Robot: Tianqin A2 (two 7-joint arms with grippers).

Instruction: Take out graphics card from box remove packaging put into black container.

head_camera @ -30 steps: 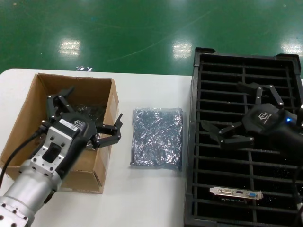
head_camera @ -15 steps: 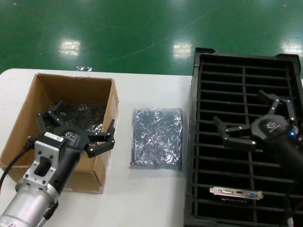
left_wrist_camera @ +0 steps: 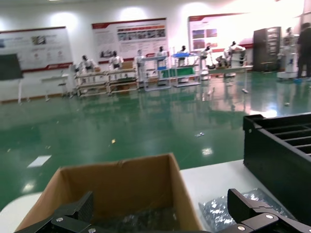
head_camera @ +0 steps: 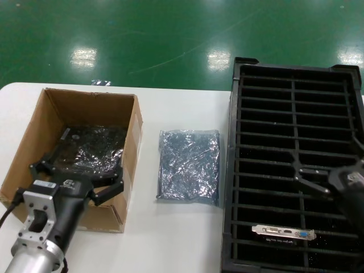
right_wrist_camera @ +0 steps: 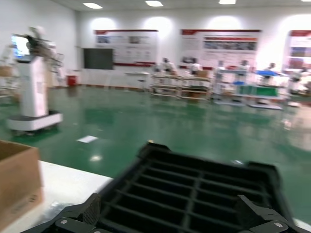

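The brown box (head_camera: 34, 133) stands at the left, holding a dark shiny bag (head_camera: 94, 151) whose contents I cannot make out. My left gripper (head_camera: 77, 175) hovers open over the box's near wall, nothing between its fingers; its wrist view shows the box (left_wrist_camera: 126, 182) ahead of the gripper (left_wrist_camera: 163, 216). A crinkled grey-blue packaging bag (head_camera: 187, 165) lies flat on the table between box and black container (head_camera: 293, 122). One graphics card (head_camera: 283, 232) with its silver bracket sits in a near slot. My right gripper (head_camera: 328, 154) is open over the container's right side, partly cut off.
The white table (head_camera: 176, 239) ends at a green floor beyond. The black container (right_wrist_camera: 194, 184) fills the lower middle of the right wrist view under the open right gripper (right_wrist_camera: 170, 211). The packaging (left_wrist_camera: 223, 208) shows beside the box in the left wrist view.
My left gripper drew back from above the box to its near wall, uncovering the dark bag. My right gripper slid right and nearer, toward the picture's edge. Both stayed open.
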